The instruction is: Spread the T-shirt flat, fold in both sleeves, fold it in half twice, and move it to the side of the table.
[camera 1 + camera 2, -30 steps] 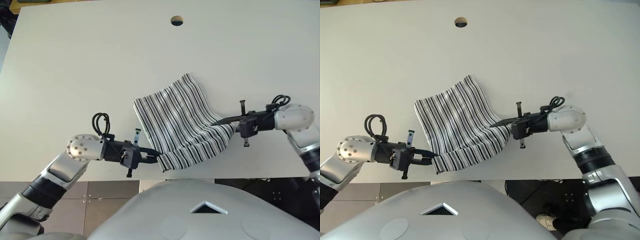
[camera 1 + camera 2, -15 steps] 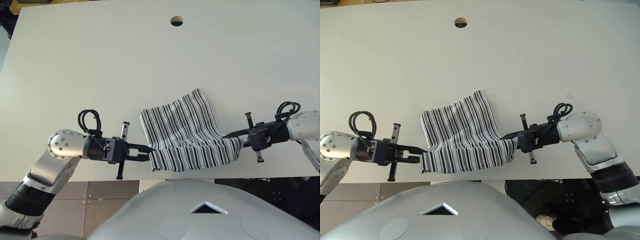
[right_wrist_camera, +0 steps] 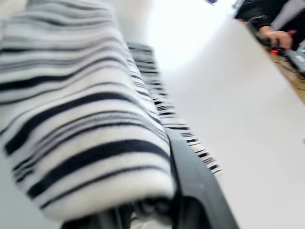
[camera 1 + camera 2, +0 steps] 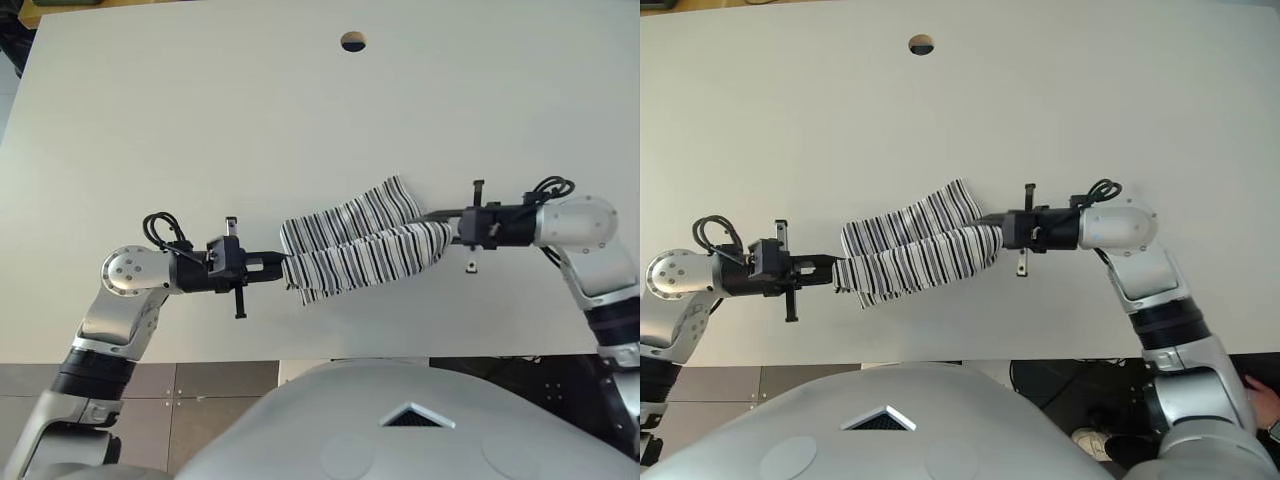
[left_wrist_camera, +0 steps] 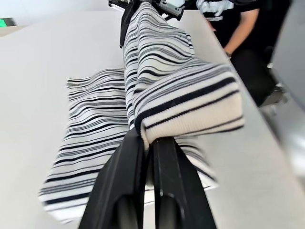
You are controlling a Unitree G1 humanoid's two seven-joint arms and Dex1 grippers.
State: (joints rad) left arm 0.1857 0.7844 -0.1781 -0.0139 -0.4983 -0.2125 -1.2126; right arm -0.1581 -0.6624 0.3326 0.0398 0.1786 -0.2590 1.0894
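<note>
The black-and-white striped T-shirt (image 4: 355, 245) lies folded on the white table (image 4: 300, 110), its near edge lifted and doubled over the part still flat on the top. My left gripper (image 4: 280, 262) is shut on the shirt's left near corner (image 5: 190, 112). My right gripper (image 4: 440, 217) is shut on the right near corner (image 3: 90, 143). The held edge hangs stretched between the two grippers just above the lower layer (image 5: 90, 143).
A round cable hole (image 4: 353, 41) sits at the far middle of the table. Bare tabletop lies to the left, to the right and beyond the shirt. The table's near edge (image 4: 300, 358) runs just in front of the arms.
Both grippers have carried the shirt's near edge away from the table's front edge and over the flat part. The shirt now looks narrower front to back.
</note>
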